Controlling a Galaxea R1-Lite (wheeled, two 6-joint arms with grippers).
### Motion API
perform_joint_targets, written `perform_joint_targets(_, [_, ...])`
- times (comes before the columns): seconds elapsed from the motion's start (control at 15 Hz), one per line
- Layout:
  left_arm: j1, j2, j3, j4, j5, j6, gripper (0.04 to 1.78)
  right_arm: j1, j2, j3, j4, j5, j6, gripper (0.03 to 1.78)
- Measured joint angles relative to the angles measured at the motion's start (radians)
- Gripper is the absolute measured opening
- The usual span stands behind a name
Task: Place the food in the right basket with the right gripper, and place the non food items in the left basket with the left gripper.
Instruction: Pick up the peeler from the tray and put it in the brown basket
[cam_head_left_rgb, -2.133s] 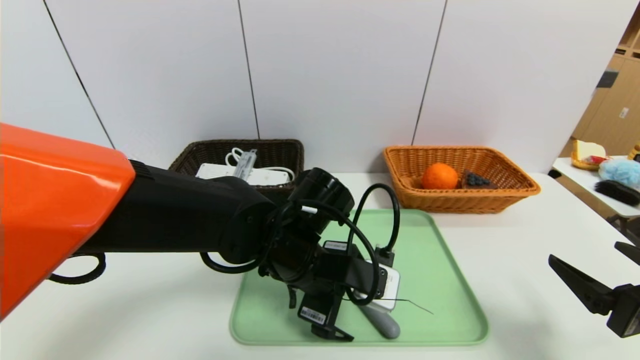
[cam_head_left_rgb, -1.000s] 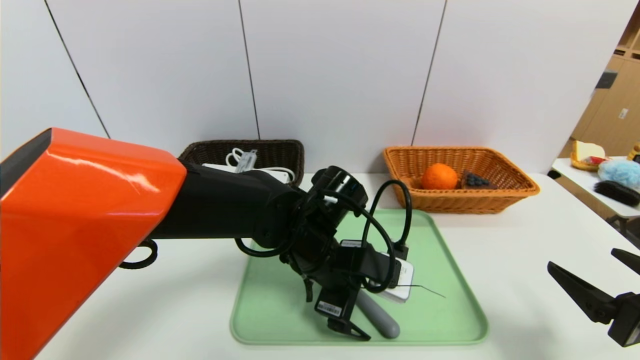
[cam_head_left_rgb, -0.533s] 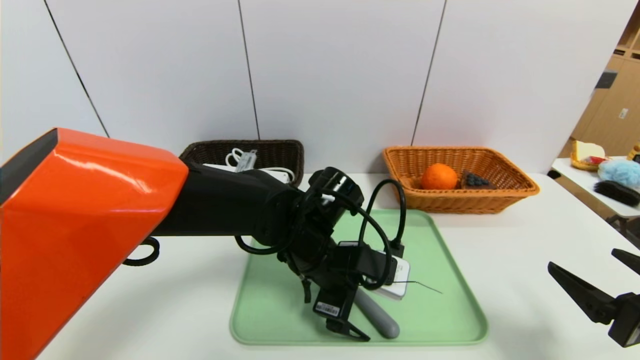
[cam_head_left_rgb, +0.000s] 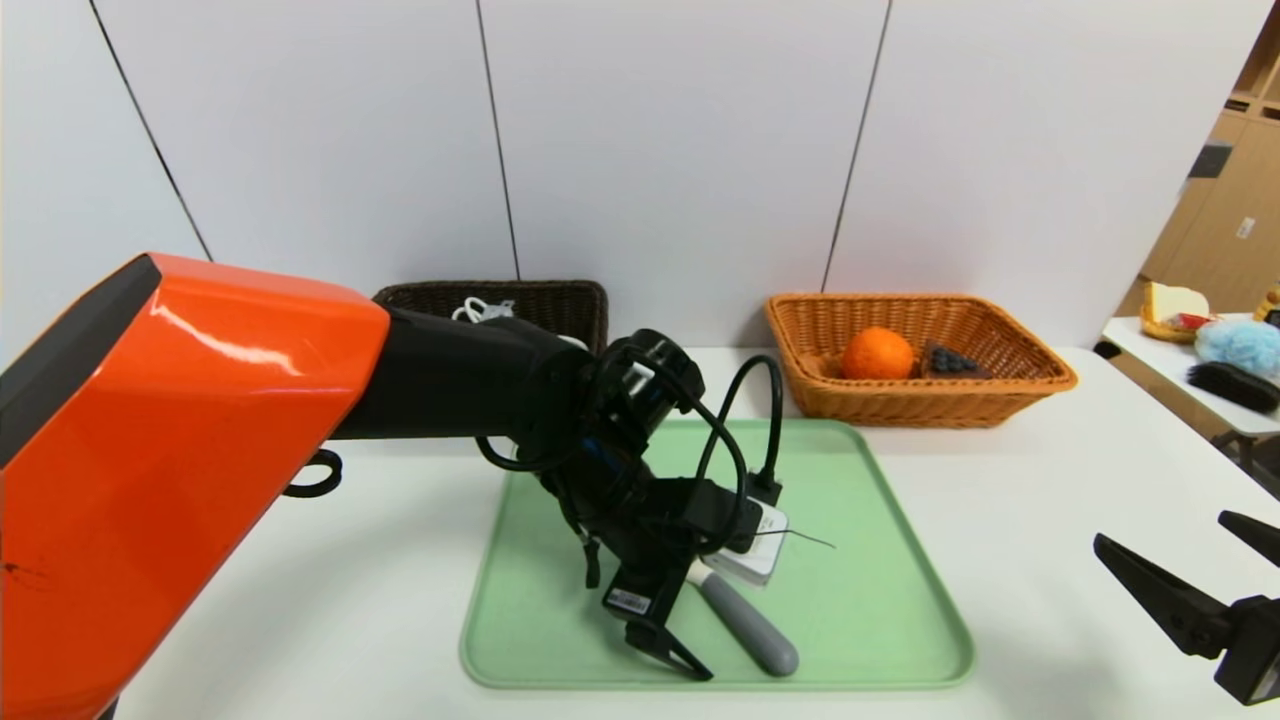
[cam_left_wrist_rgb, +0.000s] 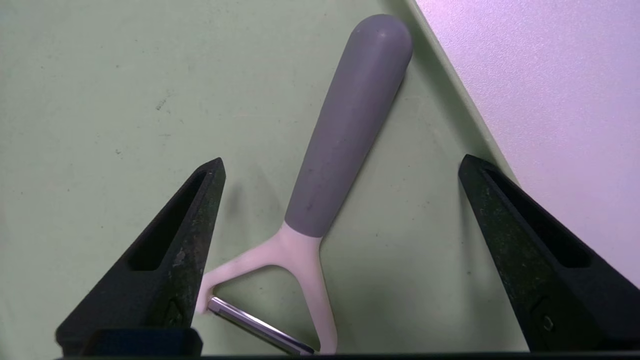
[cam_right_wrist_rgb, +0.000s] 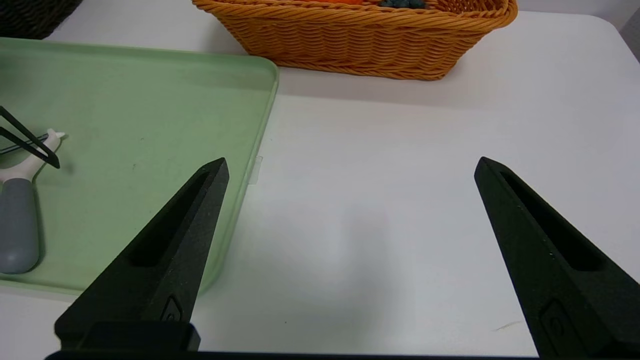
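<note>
The white Y-peeler with the grey handle (cam_head_left_rgb: 752, 632) lies on the green tray (cam_head_left_rgb: 880, 560). My left gripper (cam_head_left_rgb: 722, 630) is open just above it. In the left wrist view the open gripper (cam_left_wrist_rgb: 342, 162) straddles the peeler (cam_left_wrist_rgb: 345, 130), one finger beside its white fork. The dark brown left basket (cam_head_left_rgb: 565, 300) holds the white power strip cord (cam_head_left_rgb: 478, 308); my arm hides the rest. The orange-tan right basket (cam_head_left_rgb: 920, 400) holds the orange fruit (cam_head_left_rgb: 878, 352) and the cake slice (cam_head_left_rgb: 950, 360). My right gripper (cam_head_left_rgb: 1165, 530) is open and empty over the bare table (cam_right_wrist_rgb: 350, 161).
Both baskets stand against the white wall at the back. A side table (cam_head_left_rgb: 1230, 400) with loose items is at the far right. The tray's front edge runs close to the peeler handle (cam_left_wrist_rgb: 450, 85). The right wrist view shows the tray (cam_right_wrist_rgb: 150, 100) and the right basket (cam_right_wrist_rgb: 360, 45).
My left arm moved a little right over the tray, then back left and down, bringing the open gripper around the peeler. The peeler and the right arm have not moved.
</note>
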Motion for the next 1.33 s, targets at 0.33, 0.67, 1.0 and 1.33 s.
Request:
perform_joint_targets(0.33, [0.000, 0.020, -0.009, -0.008, -0.003, 0.000, 1.65, 0.000, 0.000, 0.005, 0.000, 0.003, 0.001, 1.70])
perform_joint_targets(0.67, [0.001, 0.039, -0.013, -0.016, -0.002, 0.021, 1.52, 0.000, 0.000, 0.007, 0.000, 0.003, 0.000, 1.70])
perform_joint_targets(1.0, [0.008, 0.050, -0.014, -0.019, -0.001, 0.026, 1.20, 0.000, -0.001, 0.009, 0.000, 0.003, 0.001, 1.70])
perform_joint_targets(1.33, [0.017, 0.052, -0.014, -0.018, 0.002, 0.026, 1.05, 0.000, -0.001, 0.009, 0.000, 0.003, 0.001, 1.70])
